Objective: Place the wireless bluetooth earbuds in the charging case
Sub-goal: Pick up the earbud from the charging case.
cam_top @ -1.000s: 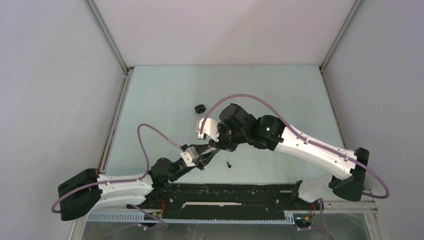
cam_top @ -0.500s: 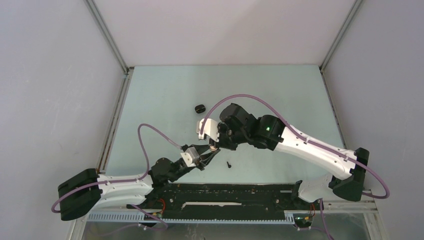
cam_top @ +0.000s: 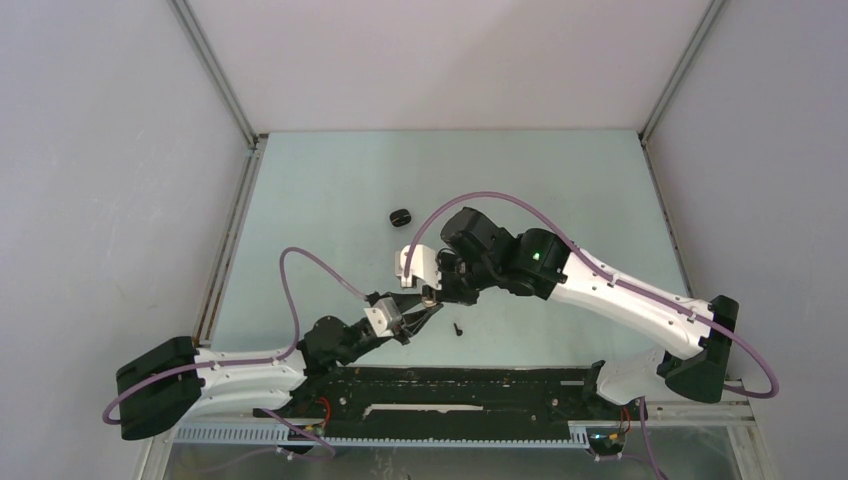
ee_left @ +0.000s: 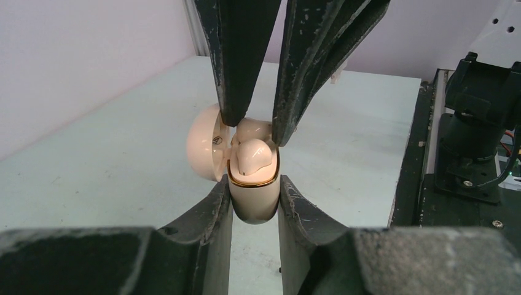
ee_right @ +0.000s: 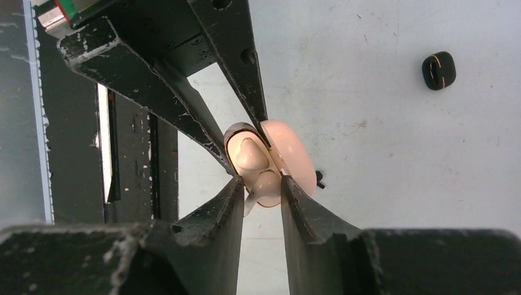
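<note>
**Holding a pale earbud (ee_left: 252, 128) at the mouth of the open charging case (ee_left: 253, 208)**

From above, the left gripper (cam_top: 421, 312) and the right gripper (cam_top: 430, 293) meet tip to tip over the pale bench (cam_top: 330, 190). What lies between them is too small to make out here. A black case (cam_top: 400, 216) sits on the bench well beyond the right gripper, on its far side. A black earbud (cam_top: 458, 327) lies on the bench just beside the left gripper's tips, to their right.

In the left wrist view, the left gripper is nearly closed, clamping the cream base of the charging case from both sides. The lid (ee_left: 201, 144) hangs open to the left. One seated earbud (ee_left: 253, 157) rests in the near pocket, inside the gold rim. Behind it, the right gripper's fingers (ee_left: 236, 67) come down from above, drawn in narrowly on the pale earbud, which sits at the far pocket.

In the right wrist view, the pale earbud is pinched between the right gripper's fingertips and touches the case rim. The left gripper reaches in from the opposite side. The black case is far off to the upper right.
</note>
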Available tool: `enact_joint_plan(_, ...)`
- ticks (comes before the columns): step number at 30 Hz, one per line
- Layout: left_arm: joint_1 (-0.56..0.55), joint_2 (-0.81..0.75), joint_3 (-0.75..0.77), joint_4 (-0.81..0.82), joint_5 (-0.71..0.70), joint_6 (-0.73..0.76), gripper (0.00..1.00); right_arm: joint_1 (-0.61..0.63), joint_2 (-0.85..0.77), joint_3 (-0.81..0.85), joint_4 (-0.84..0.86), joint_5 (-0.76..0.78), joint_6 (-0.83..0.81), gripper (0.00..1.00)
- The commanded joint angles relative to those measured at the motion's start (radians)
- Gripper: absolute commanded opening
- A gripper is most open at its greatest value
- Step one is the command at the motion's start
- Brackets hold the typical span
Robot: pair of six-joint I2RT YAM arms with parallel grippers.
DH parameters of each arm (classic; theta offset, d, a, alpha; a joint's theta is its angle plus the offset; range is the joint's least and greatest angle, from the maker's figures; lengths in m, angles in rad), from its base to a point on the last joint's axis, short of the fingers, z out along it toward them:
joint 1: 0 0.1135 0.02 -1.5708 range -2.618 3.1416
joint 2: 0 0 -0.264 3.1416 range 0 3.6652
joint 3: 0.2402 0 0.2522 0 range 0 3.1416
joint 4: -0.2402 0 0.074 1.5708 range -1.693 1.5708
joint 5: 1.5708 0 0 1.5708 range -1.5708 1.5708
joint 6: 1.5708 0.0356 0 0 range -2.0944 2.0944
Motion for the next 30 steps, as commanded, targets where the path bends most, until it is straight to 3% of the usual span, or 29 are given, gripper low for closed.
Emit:
enact_joint_plan(1, -0.002, -0.018, 0.025, 0.088, -0.008, 0.024, 0.0, 0.008, 0.0, -0.004, -0.062, -0.057, -0.047, 0.31)
enact_joint_plan(10, -0.002, -0.019, 0.024, 0.088, -0.01, 0.024, 0.0, 0.011, 0.001, -0.006, -0.083, -0.016, -0.129, 0.35)
enact_joint_plan(30, -0.002, 0.003, 0.033, 0.08, -0.017, 0.018, 0.0, 0.026, -0.085, 0.001, -0.064, 0.031, -0.176, 0.04)
